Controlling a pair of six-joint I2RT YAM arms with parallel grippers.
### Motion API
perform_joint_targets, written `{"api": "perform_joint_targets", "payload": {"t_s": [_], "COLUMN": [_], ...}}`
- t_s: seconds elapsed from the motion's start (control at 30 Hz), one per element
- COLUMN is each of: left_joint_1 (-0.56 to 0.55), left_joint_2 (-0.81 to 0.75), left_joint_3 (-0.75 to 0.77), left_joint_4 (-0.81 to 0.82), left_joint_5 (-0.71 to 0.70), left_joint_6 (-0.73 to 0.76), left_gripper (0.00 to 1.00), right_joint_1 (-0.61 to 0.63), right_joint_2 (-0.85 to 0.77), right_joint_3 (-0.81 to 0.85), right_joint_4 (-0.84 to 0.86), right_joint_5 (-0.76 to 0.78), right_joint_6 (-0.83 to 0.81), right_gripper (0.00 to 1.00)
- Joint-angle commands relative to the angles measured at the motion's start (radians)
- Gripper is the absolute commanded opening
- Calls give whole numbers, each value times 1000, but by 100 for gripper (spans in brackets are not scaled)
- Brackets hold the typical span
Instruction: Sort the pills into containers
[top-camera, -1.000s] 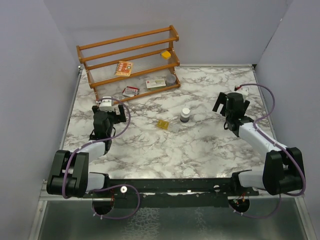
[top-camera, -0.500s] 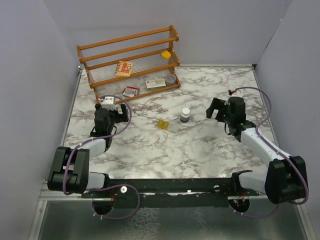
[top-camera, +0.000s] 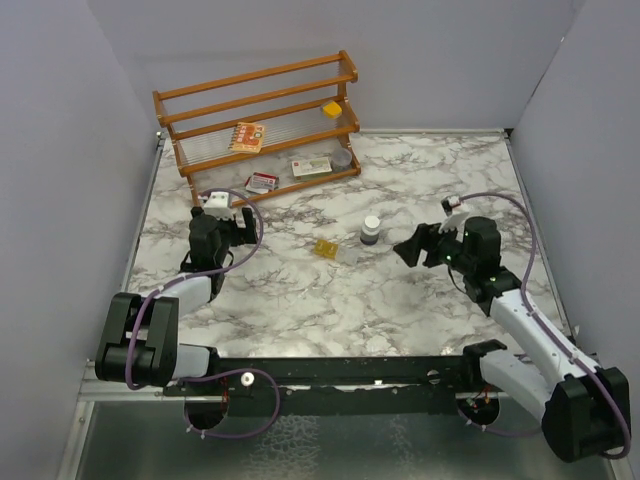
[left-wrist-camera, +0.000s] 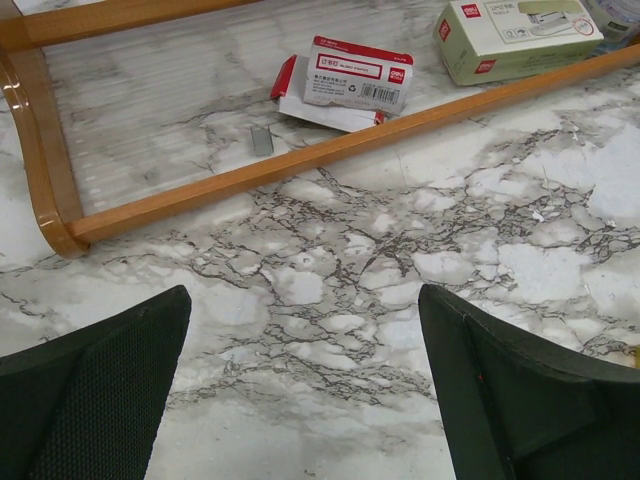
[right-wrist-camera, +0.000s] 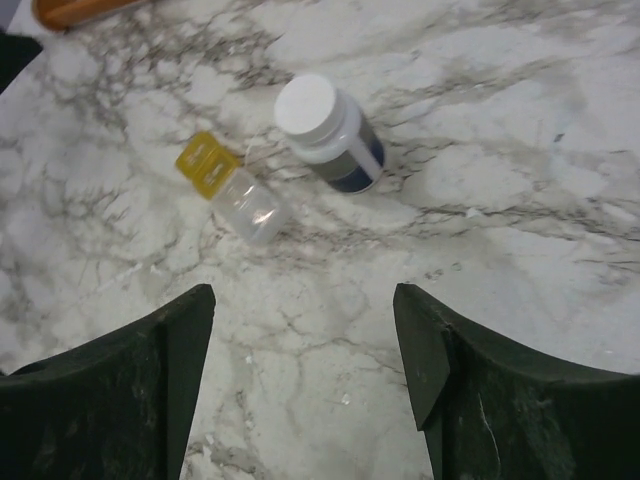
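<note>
Marble-patterned tabletop (top-camera: 330, 310), white with grey veins, is filling the scene, and plain pale walls are standing around it. At the near edge the two arms are sitting side by side on their bases.

The left gripper (left-wrist-camera: 303, 292) is reaching over the left part of the tabletop and is pointing toward a wooden rack (top-camera: 255, 78). Its fingers (left-wrist-camera: 100, 390) are standing wide apart and are holding nothing.

The right gripper (right-wrist-camera: 302, 292) is hovering over the middle-right part of the tabletop. Its fingers (right-wrist-camera: 480, 400) are also standing apart, with only bare marble showing between them.

Just ahead of the right gripper, the bottle (right-wrist-camera: 325, 130), with a white cap and a grey body, is standing upright. Near it, on its left, a small yellow and clear pill box is lying flat. The yellow compartments are showing at the far end of the pill box; I cannot tell if pills are inside it. Bottle and pill box are both lying clear of the fingers.

Farther back, the rack is standing at the far left, near the wall. On its lowest shelf a red and white box (left-wrist-camera: 355, 80) and a green and white box (left-wrist-camera: 515, 35) are lying flat, with a low grey tin (top-camera: 342, 157) just beside the second one. Higher in the rack, an orange notebook (top-camera: 247, 136) is leaning, and a yellow cube (top-camera: 331, 108) is sitting more to the right.
</note>
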Motion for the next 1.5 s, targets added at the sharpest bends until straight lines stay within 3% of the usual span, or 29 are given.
{"api": "perform_joint_targets", "payload": {"t_s": [0.0, 0.13, 0.23, 0.53, 1.47], "left_joint_1": [-6, -6, -6, -6, -6], "left_joint_2": [0, -3, -2, 5, 20], "left_joint_3": [20, 19, 19, 18, 25], "left_joint_4": [1, 2, 1, 2, 1], "left_joint_5": [51, 79, 73, 70, 47], "left_joint_6": [18, 28, 33, 41, 52], "left_gripper": [99, 99, 99, 99, 99], "right_joint_1": [111, 409, 507, 529, 528], "right_joint_2": [45, 160, 269, 420, 753], "right_joint_3": [-17, 65, 123, 151, 260], "right_joint_4": [40, -19, -27, 104, 245], "right_joint_5": [-162, 163, 278, 328, 384], "right_joint_6": [-34, -86, -101, -149, -235], "right_gripper": [72, 74, 74, 74, 74]}}
